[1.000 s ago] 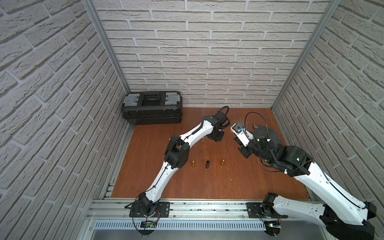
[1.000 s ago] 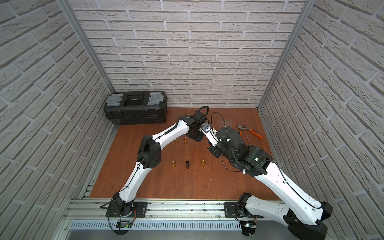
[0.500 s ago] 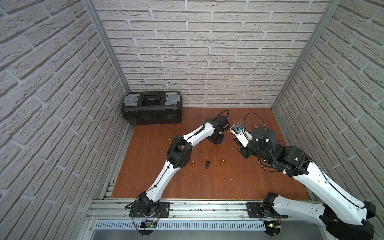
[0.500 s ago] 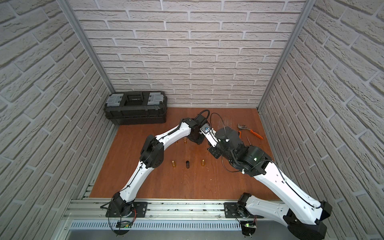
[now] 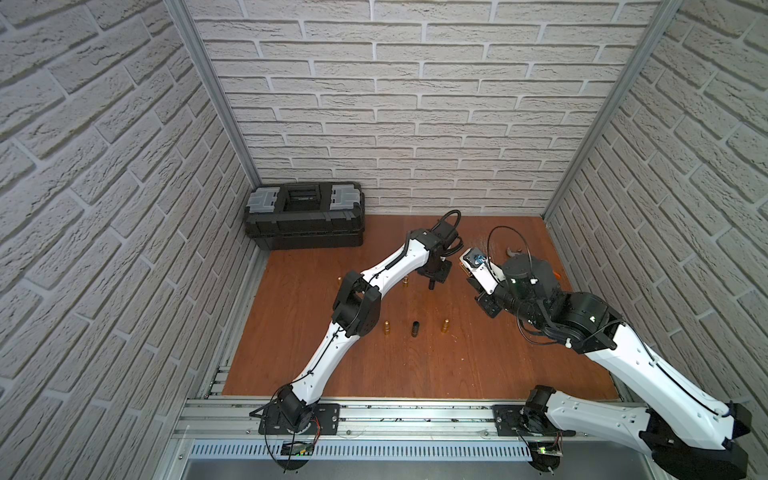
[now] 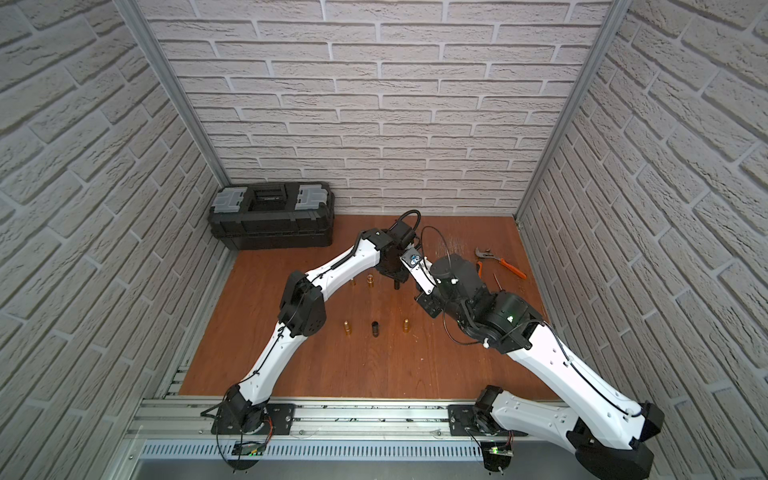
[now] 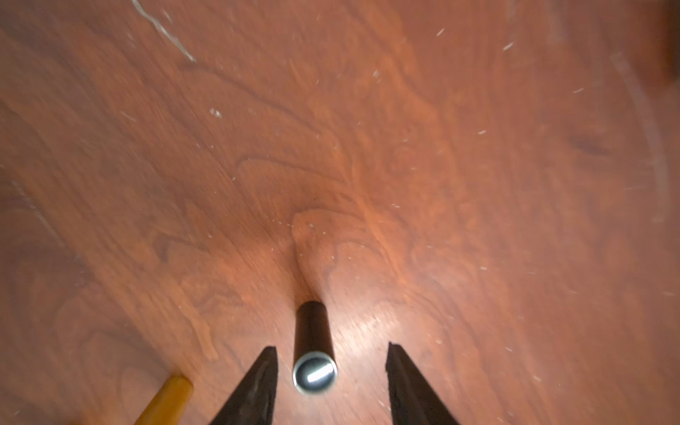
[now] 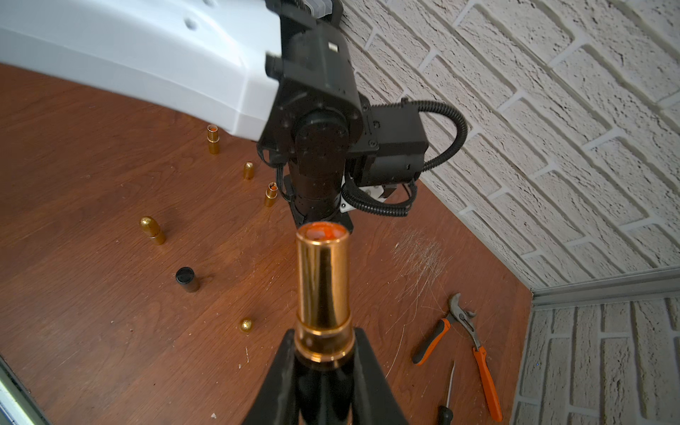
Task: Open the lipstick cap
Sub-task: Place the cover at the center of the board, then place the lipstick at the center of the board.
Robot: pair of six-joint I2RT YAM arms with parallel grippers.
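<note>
The black lipstick cap (image 7: 314, 346) stands upright on the wooden table, apart from the lipstick. My left gripper (image 7: 331, 358) hangs right over it, open, with its fingers on either side and touching nothing. In both top views the cap (image 5: 432, 284) (image 6: 397, 285) shows just below that gripper (image 5: 434, 272). My right gripper (image 8: 323, 342) is shut on the black base of the lipstick (image 8: 323, 290). Its bare gold tube, with orange-red colour at the tip, points toward the left wrist.
Several small gold lipstick pieces (image 5: 387, 328) (image 5: 444, 326) (image 5: 406, 281) and another black cap (image 5: 414, 328) stand on the table (image 5: 415, 365). A black toolbox (image 5: 305, 216) sits at the back left. Orange-handled pliers (image 6: 500, 262) and a screwdriver (image 6: 496, 280) lie at the back right.
My left gripper has opened and let go of the black cap, which now stands free on the table. The right gripper keeps its hold on the lipstick and has hardly moved.
</note>
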